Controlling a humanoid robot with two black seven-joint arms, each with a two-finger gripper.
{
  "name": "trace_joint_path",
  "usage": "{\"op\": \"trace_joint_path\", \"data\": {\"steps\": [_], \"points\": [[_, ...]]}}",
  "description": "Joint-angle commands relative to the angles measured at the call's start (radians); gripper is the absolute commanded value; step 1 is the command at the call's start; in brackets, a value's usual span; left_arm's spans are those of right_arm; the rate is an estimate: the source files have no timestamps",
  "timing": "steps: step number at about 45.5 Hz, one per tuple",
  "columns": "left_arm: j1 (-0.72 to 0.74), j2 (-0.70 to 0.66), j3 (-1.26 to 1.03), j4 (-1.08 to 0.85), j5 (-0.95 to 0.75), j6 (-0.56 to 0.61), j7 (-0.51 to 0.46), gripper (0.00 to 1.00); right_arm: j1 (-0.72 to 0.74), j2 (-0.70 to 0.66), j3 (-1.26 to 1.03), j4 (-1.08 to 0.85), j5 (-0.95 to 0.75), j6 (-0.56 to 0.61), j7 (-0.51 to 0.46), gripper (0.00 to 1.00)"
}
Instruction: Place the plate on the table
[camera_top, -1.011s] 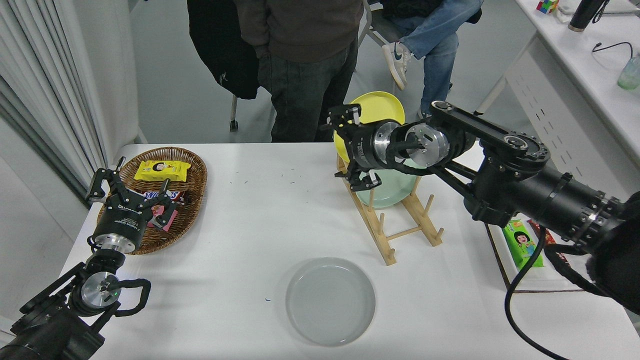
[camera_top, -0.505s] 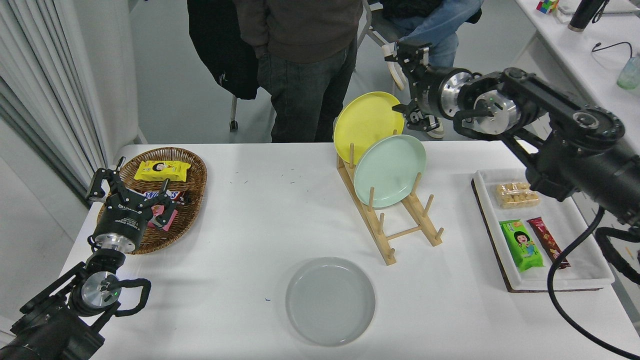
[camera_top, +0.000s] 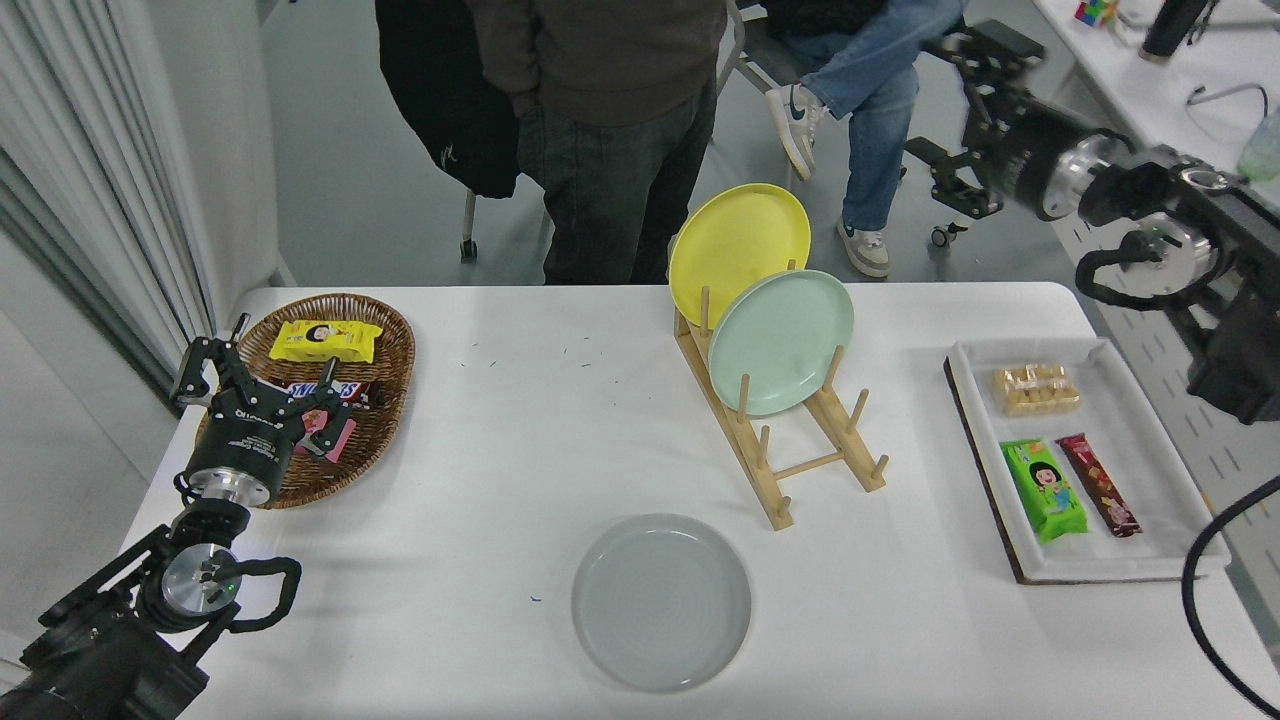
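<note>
The grey plate (camera_top: 661, 602) lay flat on the white counter (camera_top: 520, 420), near its front edge and well apart from the wooden rack (camera_top: 790, 440), where a yellow plate (camera_top: 738, 238) and a green plate (camera_top: 782, 340) stood on edge. The right hand (camera_top: 962, 115) hung past the counter's far right corner, fingers spread, gripping nothing. The left hand (camera_top: 255, 375) sat over the basket (camera_top: 380, 400) at the lower left, fingers apart and empty.

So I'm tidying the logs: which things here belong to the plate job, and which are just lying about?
Job: grey plate, flat on the table; right pincer, open.
Lying about: yellow plate, mint-green plate, wooden rack, basket, snack tray, parked left pincer.
</note>
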Motion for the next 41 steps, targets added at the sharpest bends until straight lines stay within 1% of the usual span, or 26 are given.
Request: {"op": "trace_joint_path", "data": {"steps": [1, 4, 10, 17, 19, 24, 36, 41], "points": [[0.000, 0.000, 0.000, 0.000, 0.000, 0.000, 0.000, 0.98, -0.067, -0.050, -0.009, -0.056, 0.090, 0.028, 0.101, 0.99], [0.000, 0.000, 0.000, 0.000, 0.000, 0.000, 0.000, 0.98, -0.105, -0.052, -0.006, -0.050, 0.118, 0.034, 0.102, 0.99], [0.000, 0.000, 0.000, 0.000, 0.000, 0.000, 0.000, 0.98, -0.147, -0.039, 0.000, -0.036, 0.119, 0.034, 0.107, 0.99], [0.000, 0.000, 0.000, 0.000, 0.000, 0.000, 0.000, 0.98, -0.274, 0.011, 0.066, -0.027, 0.119, 0.032, 0.107, 0.99], [0.000, 0.000, 0.000, 0.000, 0.000, 0.000, 0.000, 0.98, -0.338, 0.036, 0.098, -0.024, 0.121, 0.035, 0.108, 0.99], [0.000, 0.000, 0.000, 0.000, 0.000, 0.000, 0.000, 0.98, -0.371, 0.063, 0.123, -0.029, 0.119, 0.035, 0.108, 0.99], [0.000, 0.000, 0.000, 0.000, 0.000, 0.000, 0.000, 0.98, -0.455, 0.064, 0.133, -0.049, 0.121, 0.034, 0.107, 0.99], [0.000, 0.000, 0.000, 0.000, 0.000, 0.000, 0.000, 0.98, -0.486, 0.068, 0.213, -0.055, 0.130, 0.031, 0.108, 0.99]]}}
